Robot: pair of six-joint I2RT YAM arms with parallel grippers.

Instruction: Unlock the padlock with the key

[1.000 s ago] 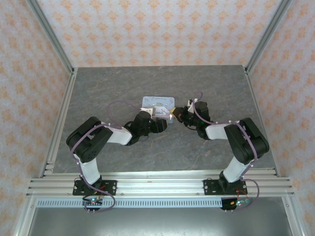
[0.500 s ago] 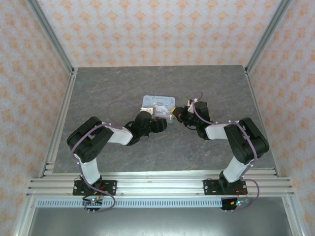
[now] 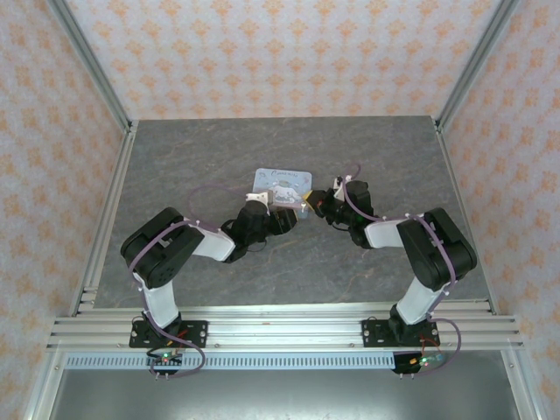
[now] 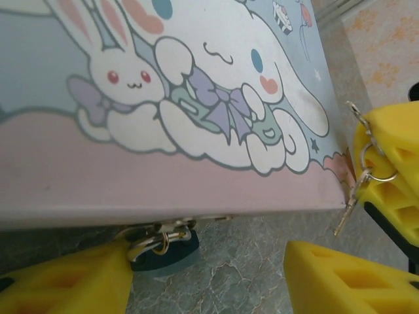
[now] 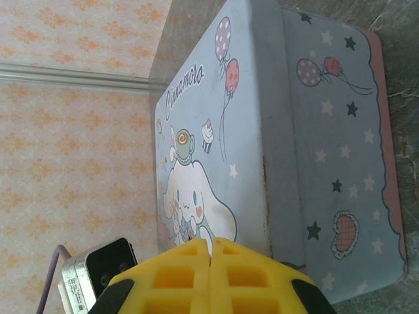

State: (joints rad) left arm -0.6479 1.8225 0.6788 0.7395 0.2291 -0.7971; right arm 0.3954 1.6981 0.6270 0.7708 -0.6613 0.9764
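The teal padlock point(image 4: 163, 254) hangs by its thin shackle from the latch on the front edge of the cartoon-printed tin point(image 4: 196, 98), just above the table. My left gripper point(image 4: 209, 281) is open and straddles the padlock. Its left finger point(image 4: 65, 281) is against the padlock, and its right finger point(image 4: 347, 281) is well apart from it. My right gripper point(image 5: 211, 243) is shut. In the left wrist view its yellow fingers point(image 4: 393, 170) pinch the small silvery key point(image 4: 347, 208), which hangs with its rings at the tin's corner. From above, both grippers point(image 3: 282, 210) point(image 3: 308, 206) meet at the tin's near edge.
The tin point(image 3: 282, 181) lies mid-table on the grey marbled surface point(image 3: 219, 149), its side wall with balloons and stars facing the right wrist camera point(image 5: 327, 131). Aluminium frame rails point(image 3: 105, 210) and patterned walls border the table.
The left gripper's jaws have narrowed a little around the padlock, and the left arm has edged slightly toward the tin. The right arm has held still.
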